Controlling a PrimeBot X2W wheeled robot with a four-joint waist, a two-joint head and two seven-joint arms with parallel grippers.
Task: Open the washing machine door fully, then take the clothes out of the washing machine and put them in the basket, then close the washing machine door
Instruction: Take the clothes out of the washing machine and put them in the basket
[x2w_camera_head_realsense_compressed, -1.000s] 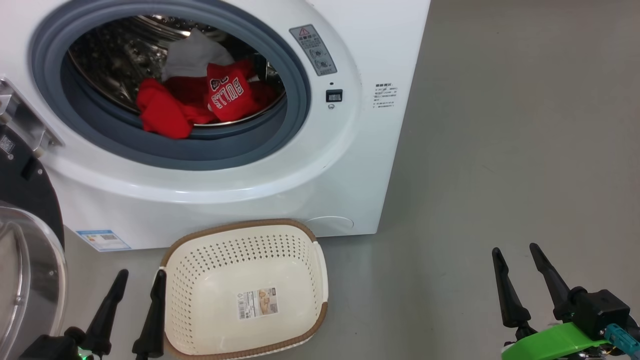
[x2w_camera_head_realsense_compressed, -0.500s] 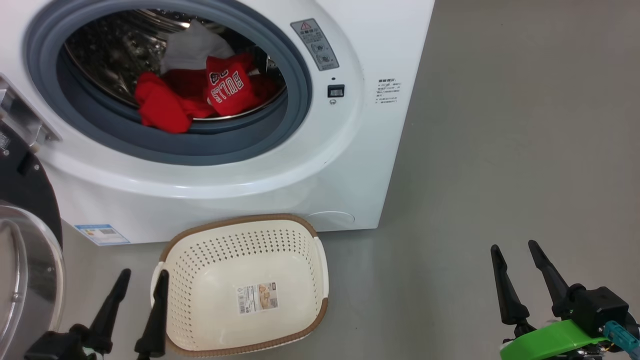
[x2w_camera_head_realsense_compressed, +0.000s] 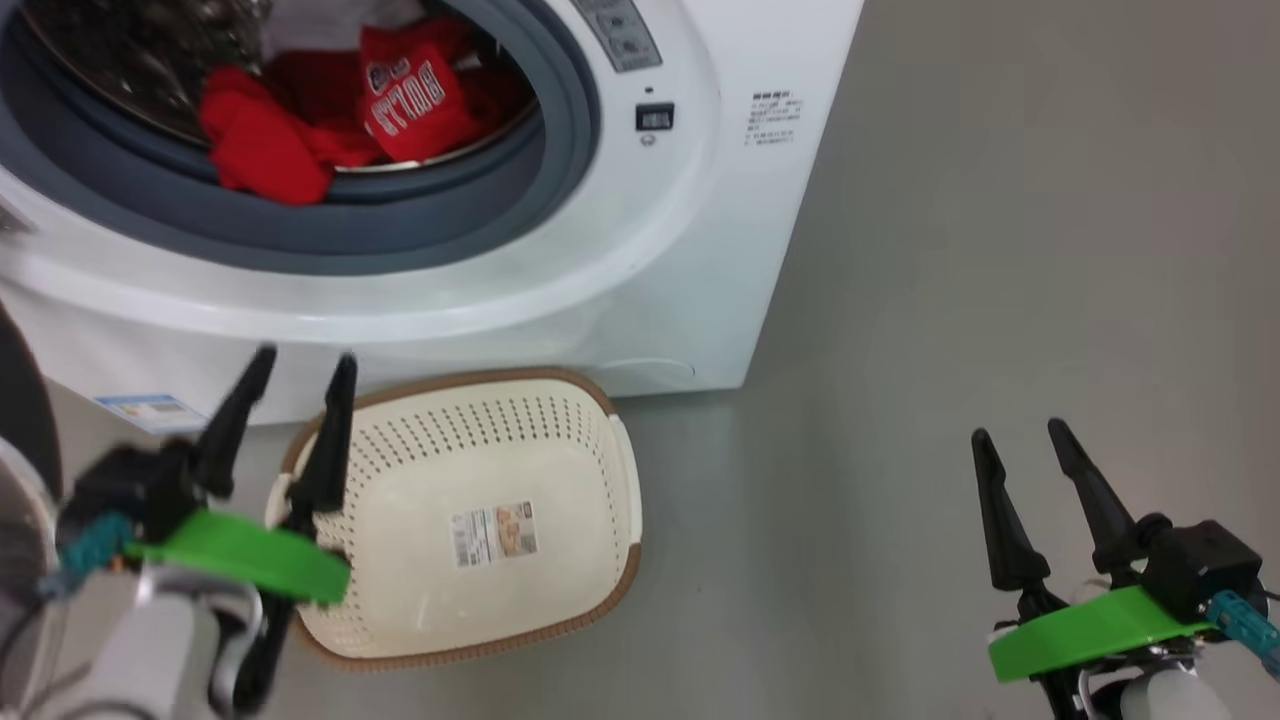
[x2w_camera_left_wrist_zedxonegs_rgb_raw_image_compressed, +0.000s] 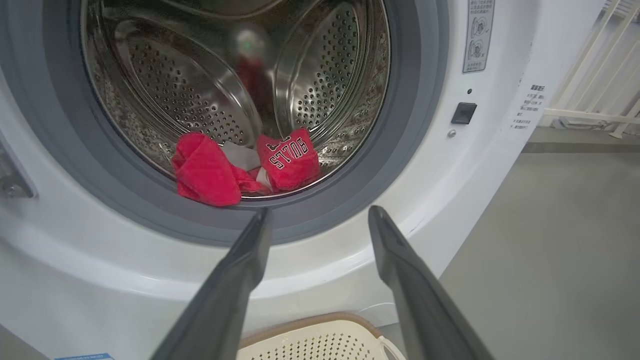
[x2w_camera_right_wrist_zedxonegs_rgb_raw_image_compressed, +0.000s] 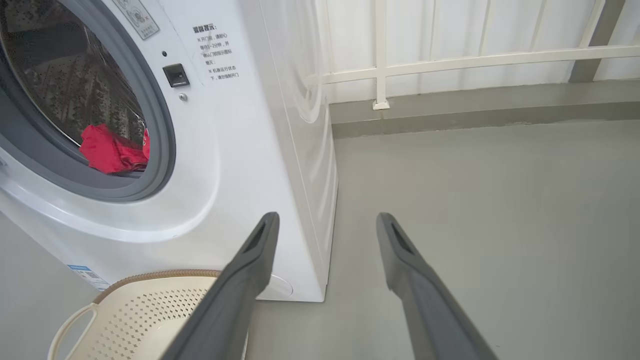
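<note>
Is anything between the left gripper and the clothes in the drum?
Nothing visible. The left gripper, jaws open, faces the open washer; the clothes lie at the front of the drum, by the grey gasket.

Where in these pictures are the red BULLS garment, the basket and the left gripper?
red BULLS garment (x2w_camera_left_wrist_zedxonegs_rgb_raw_image_compressed: 289, 158): left wrist view, on its white lettering.
basket (x2w_camera_head_realsense_compressed: 480, 425): head view, on its perforated far wall.
left gripper (x2w_camera_head_realsense_compressed: 305, 355): head view, midway between its fingertips.
</note>
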